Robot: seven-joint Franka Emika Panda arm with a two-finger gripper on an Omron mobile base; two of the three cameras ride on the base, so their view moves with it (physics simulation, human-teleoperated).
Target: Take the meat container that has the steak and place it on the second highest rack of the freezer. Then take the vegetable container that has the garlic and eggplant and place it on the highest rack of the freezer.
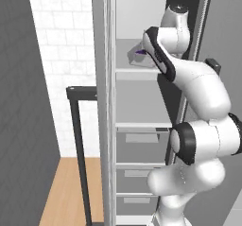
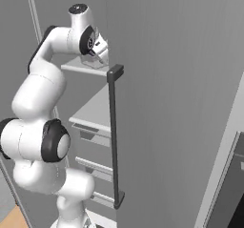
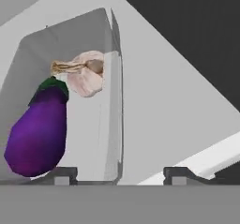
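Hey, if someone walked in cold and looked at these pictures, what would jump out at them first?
Probably the big white arm reaching up into the open freezer, its hand at the highest rack. Up close, the hand view shows a glossy purple eggplant and a pale garlic bulb lying together in a clear container on that grey rack, with the fingers spread on either side of the container's near wall.

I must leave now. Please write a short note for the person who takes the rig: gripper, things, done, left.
Gripper: open, holding nothing, its fingertips on either side of the vegetable container's wall.
Things: eggplant and garlic lie in that container, which sits on the highest rack of the freezer.
Done: the vegetable container looks placed.
Left: draw the arm back. The steak container is not visible; check the second rack.
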